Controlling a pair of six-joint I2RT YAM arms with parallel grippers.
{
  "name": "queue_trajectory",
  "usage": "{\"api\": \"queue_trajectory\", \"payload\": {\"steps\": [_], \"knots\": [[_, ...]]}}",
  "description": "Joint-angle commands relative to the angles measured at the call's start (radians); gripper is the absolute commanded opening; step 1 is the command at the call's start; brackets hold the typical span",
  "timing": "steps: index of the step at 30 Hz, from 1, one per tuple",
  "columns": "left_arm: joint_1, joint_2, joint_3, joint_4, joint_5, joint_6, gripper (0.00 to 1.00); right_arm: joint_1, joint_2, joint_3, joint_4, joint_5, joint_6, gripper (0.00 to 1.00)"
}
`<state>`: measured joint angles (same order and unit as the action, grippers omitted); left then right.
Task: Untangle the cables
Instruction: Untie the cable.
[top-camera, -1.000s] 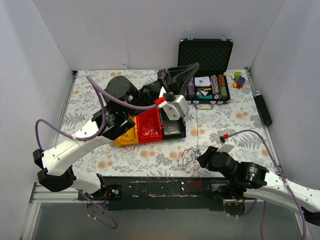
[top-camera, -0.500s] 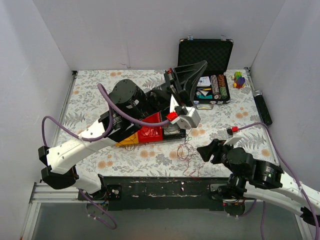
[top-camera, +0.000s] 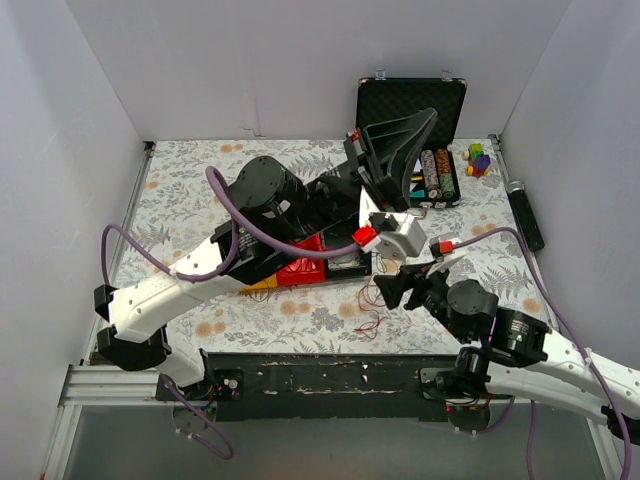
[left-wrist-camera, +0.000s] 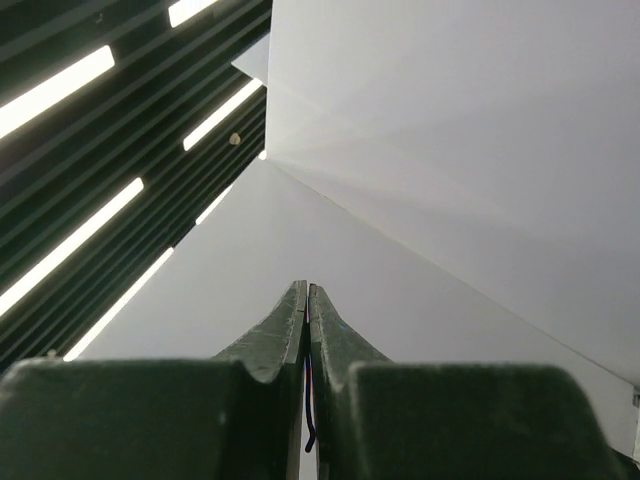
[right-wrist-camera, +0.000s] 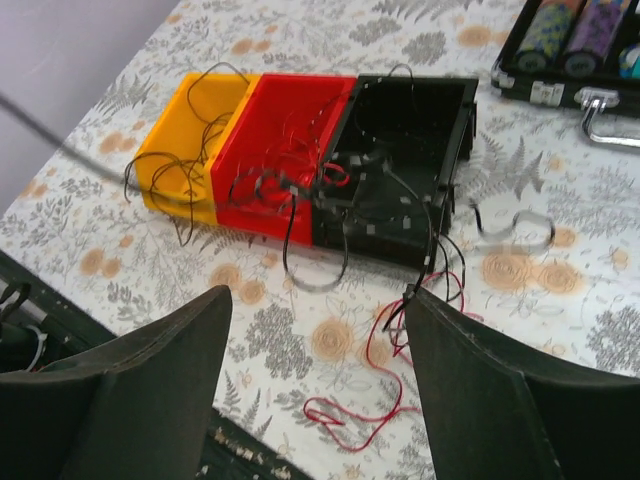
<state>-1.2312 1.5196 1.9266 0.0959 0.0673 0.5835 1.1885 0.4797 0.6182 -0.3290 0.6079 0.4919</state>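
The cables (top-camera: 374, 300) are thin red and black strands lying loose on the flowered table in front of the black bin. In the right wrist view the red loops (right-wrist-camera: 400, 375) lie between my fingers, and black strands (right-wrist-camera: 432, 240) run up into the bin. My left gripper (top-camera: 428, 116) is raised high over the table's back and is shut on a thin dark strand (left-wrist-camera: 309, 400) that shows between its closed jaws (left-wrist-camera: 307, 287). My right gripper (top-camera: 388, 290) is open and empty, well above the tangle (right-wrist-camera: 318, 300), its right finger (right-wrist-camera: 480, 380) beside the strands.
A three-part bin, yellow (right-wrist-camera: 185, 140), red (right-wrist-camera: 285, 135) and black (right-wrist-camera: 405, 150), holds more loose wires; my left arm hides most of it from above. An open black case (top-camera: 412, 105) with poker chips stands at the back right. A small coloured toy (top-camera: 479, 158) and a black stick (top-camera: 527, 216) lie beside it.
My left gripper has risen and swung right with the strand in it. My right gripper has risen and moved slightly left and forward, and the tangle has drawn towards the black bin.
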Motion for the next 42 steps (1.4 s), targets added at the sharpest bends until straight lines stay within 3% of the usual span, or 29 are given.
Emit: {"api": "queue_trajectory", "payload": {"steps": [1,10,14,23,31,38,42], "knots": [[-0.068,-0.016,0.058,-0.001,-0.038,0.1,0.0,0.0,0.055,0.018,0.2,0.101,-0.173,0.79],[-0.198,0.042,0.213,-0.002,-0.13,0.236,0.01,-0.003,0.151,-0.067,0.364,0.178,-0.179,0.73],[-0.212,0.065,0.264,0.01,-0.135,0.252,0.01,-0.004,0.172,-0.017,0.435,0.179,-0.226,0.47],[-0.258,0.044,0.247,0.03,-0.175,0.242,0.02,-0.01,0.25,0.172,0.554,0.199,-0.407,0.02],[-0.26,-0.036,0.097,0.039,-0.236,0.132,0.01,-0.035,0.336,0.299,0.597,0.142,-0.469,0.01],[-0.243,-0.154,-0.101,-0.063,-0.342,-0.161,0.06,-0.035,0.306,0.374,0.616,0.075,-0.467,0.01],[-0.142,-0.228,-0.218,-0.24,-0.299,-0.393,0.07,-0.035,0.257,0.385,0.596,0.052,-0.461,0.01]]}}
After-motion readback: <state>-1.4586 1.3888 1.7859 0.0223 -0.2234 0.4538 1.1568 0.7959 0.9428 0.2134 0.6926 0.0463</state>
